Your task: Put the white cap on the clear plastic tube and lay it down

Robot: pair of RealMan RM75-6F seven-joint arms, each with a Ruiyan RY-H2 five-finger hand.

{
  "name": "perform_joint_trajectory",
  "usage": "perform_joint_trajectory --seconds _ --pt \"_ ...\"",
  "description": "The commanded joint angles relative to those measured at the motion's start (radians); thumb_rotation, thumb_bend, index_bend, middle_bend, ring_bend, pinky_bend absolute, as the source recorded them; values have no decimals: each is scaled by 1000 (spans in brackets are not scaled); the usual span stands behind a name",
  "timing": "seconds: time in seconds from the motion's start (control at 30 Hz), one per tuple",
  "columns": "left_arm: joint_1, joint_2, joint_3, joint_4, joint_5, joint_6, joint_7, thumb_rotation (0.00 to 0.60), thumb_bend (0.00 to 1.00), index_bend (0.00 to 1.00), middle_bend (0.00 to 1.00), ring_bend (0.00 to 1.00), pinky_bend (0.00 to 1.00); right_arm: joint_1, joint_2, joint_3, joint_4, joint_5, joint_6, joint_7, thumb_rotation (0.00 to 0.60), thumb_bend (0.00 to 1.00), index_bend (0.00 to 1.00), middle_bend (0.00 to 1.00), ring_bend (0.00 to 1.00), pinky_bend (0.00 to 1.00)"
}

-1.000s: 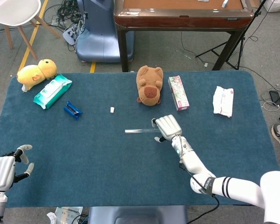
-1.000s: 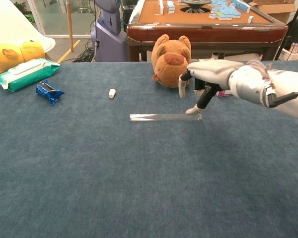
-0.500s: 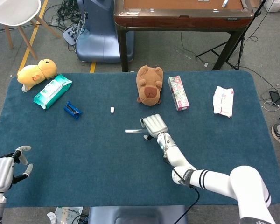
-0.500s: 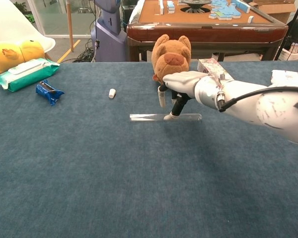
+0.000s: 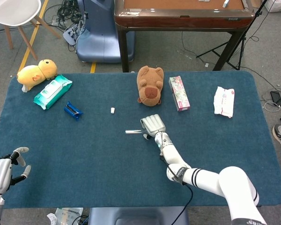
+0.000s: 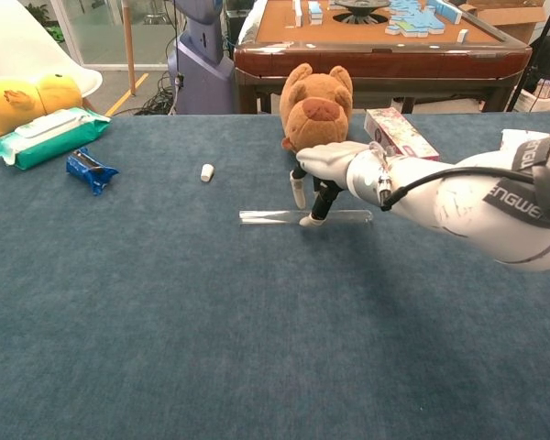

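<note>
Clear plastic tube (image 6: 304,217): lies flat on the blue table mat (image 5: 84,164), near the middle, its length running left to right; no cap on it.
White cap (image 6: 207,171): sits alone on the mat, well apart from the tube, off to the left and farther back, between the tube and the blue wrapper (image 6: 90,170).
Right hand (image 6: 325,170): palm down over the middle of the tube, fingers pointing down; one fingertip (image 6: 308,220) touches the tube, another hangs just behind it. The fingers are spread and grasp nothing.
Left hand (image 5: 3,169): at the near left edge of the mat, seen only in the head view, fingers apart and curved, nothing in them.
Brown plush bear (image 6: 316,104): just behind the right hand.
Patterned box (image 6: 401,134): to the right of the bear.
Far left: a wet wipes pack (image 6: 46,136) beside a yellow plush duck (image 6: 23,99).
Far right: a white packet (image 5: 224,101).
</note>
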Motion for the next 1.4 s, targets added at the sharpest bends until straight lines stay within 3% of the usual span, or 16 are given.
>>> perform_joint_trajectory --seconds 0.03,0.4,1.1,1.27,1.4 --pt "0 -2 -1 0 2 1 0 600 310 295 581 507 516 5 -5 0 6 4 -1 2 600 272 477 967 1000 1000" --pt "6 -3 -1 4 3 7 -9 600 310 295 581 507 516 26 -32 -5 49 24 -2 -5 600 280 492 966 1000 1000" --pt "16 -5 -4 19 5 16 -38 600 310 293 580 507 516 37 -87 9 117 20 6 -10 600 321 637 966 1000 1000" --pt "1 2 -20 31 6 5 -62 600 310 293 579 507 516 13 -42 25 46 -12 35 29 600 437 651 966 1000 1000" --pt "-36 29 -49 38 8 -29 -89 600 310 294 580 507 516 -44 75 35 -125 -65 95 83 600 492 655 966 1000 1000"
